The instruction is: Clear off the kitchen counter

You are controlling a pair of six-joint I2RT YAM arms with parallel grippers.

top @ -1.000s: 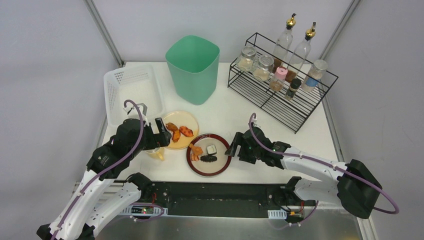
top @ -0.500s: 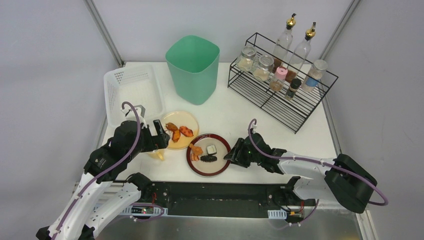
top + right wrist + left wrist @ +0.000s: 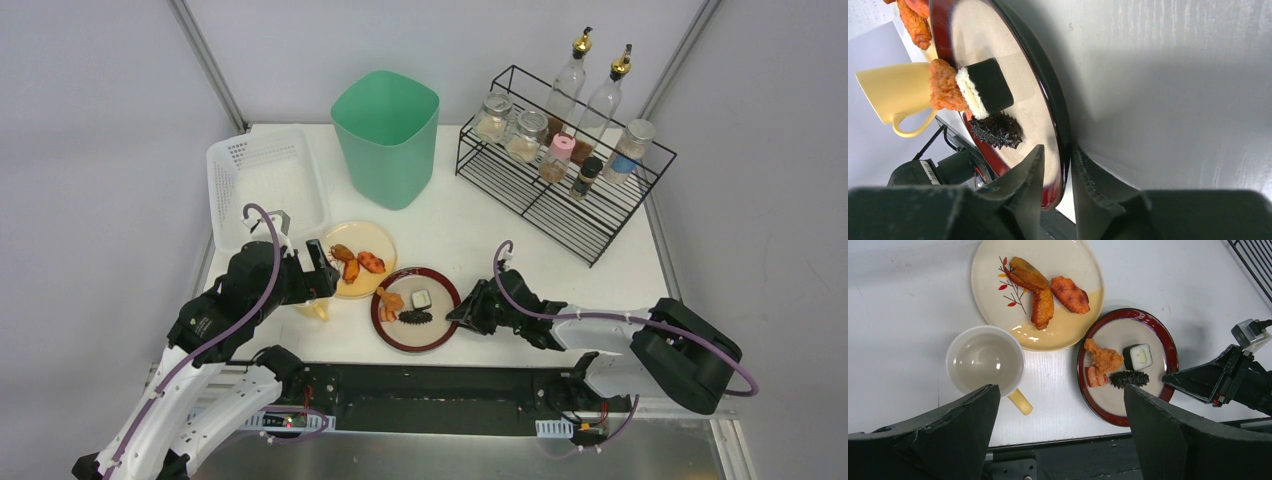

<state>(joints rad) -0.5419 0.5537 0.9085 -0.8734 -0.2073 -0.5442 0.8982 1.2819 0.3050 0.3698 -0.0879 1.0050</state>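
Observation:
A red-rimmed plate [image 3: 445, 326] with a fried piece, a rice roll and a black spiky item lies on the white kitchen counter [image 3: 450, 225] near its front edge. My right gripper [image 3: 462, 312] is low at the plate's right side. In the right wrist view its jaws [image 3: 1058, 148] are nearly closed, one finger over and one under the plate's rim [image 3: 1048, 85]. My left gripper [image 3: 318, 264] is open and empty, held above a cream mug [image 3: 985, 360] and a cream plate [image 3: 1058, 255] with three fried pieces. The red plate [image 3: 1168, 347] also shows there.
A white perforated basket [image 3: 265, 185] stands at the back left. A green bin [image 3: 385, 135] stands behind the plates. A black wire rack [image 3: 520, 190] with several jars and bottles is at the back right. The counter's front edge lies just below the red plate.
My right gripper has moved left and down to the red plate's right rim and its jaws now straddle it. The left arm has barely moved.

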